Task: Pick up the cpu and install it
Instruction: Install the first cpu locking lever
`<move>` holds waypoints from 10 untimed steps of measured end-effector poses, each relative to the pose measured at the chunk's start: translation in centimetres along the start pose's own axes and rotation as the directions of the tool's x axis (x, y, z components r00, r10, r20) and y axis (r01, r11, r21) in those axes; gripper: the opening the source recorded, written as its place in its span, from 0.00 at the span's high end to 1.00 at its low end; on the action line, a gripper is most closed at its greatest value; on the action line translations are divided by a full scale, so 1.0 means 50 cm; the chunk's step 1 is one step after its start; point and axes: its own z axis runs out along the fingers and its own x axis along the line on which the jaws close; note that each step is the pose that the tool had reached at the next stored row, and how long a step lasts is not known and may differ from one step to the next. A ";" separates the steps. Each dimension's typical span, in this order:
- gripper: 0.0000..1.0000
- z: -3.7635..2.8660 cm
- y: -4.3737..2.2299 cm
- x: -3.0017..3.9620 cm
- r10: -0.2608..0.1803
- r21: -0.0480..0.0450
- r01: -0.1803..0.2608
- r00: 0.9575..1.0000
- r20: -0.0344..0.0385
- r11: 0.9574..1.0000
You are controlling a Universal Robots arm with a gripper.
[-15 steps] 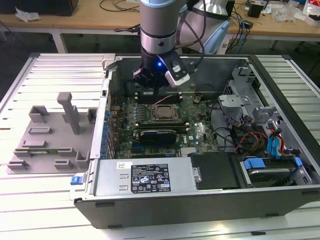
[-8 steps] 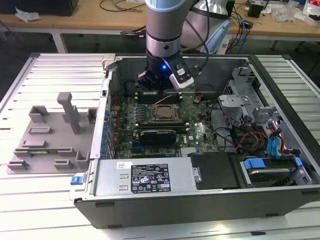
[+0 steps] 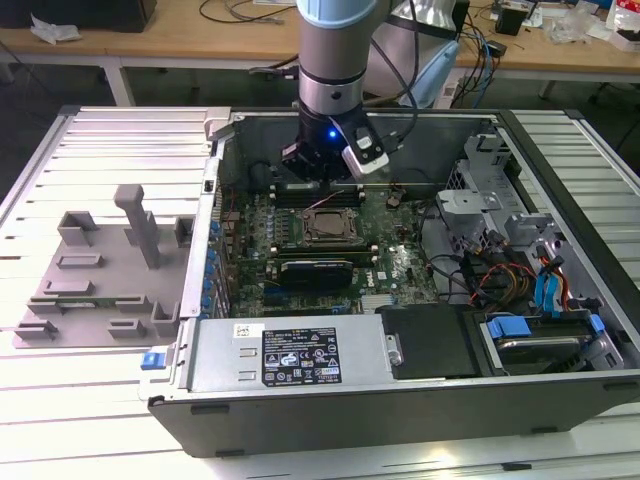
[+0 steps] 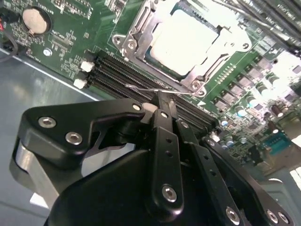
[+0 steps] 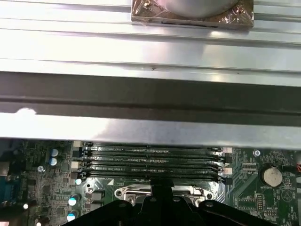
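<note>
Claw: the claw [image 4: 162,101] hung inside the open computer case [image 3: 560,400], over the memory slots [image 4: 141,80] just beside the CPU socket [image 4: 186,44]; its fingers [image 4: 164,141] were pressed together with nothing between them.
CPU: the cpu [image 4: 188,40] lay flat in the socket's metal frame on the motherboard [image 3: 400,265], its silvery top bright in the second wrist view, apart from the claw.
Socket surroundings: a coin battery [image 4: 35,20] sat on the board, past one end of the memory slots.
Case: it rested on the slatted bench [image 3: 90,400], with a grey fixture [image 3: 100,270] beside it.
</note>
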 end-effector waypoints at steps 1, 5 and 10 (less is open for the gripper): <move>0.89 0.003 0.000 -0.001 0.000 0.000 0.000 1.000 0.000 1.000; 0.89 0.011 -0.002 -0.005 0.019 0.001 -0.019 1.000 0.002 1.000; 0.89 0.017 -0.003 -0.006 0.070 0.002 -0.070 0.997 0.009 0.998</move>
